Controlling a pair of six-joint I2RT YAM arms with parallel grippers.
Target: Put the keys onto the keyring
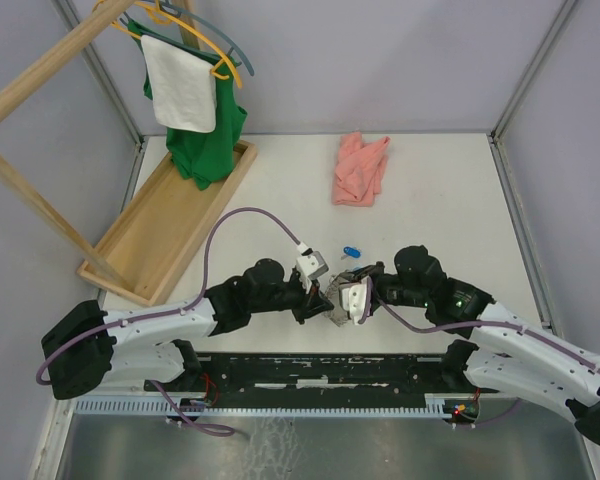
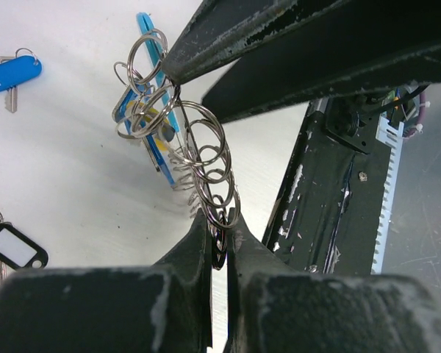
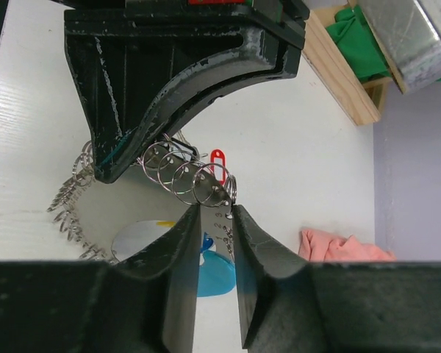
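place: robot lab cell | evidence: grey panel walls [image 1: 380,60], white table [image 1: 450,200]

Keyring [image 2: 206,158], centre: bright polished metal rings. Key [image 2: 13,73], centre: glossy blue plastic tag, dull metal blade. Tray [image 1: 170,225], left: pale bare wood. Cloth [image 1: 360,170], upper centre: soft pink fabric, crumpled. Table [image 1: 450,210]: matt white surface

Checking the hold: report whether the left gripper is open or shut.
Shut. The left gripper has its fingers pressed together on a ring of the keyring.
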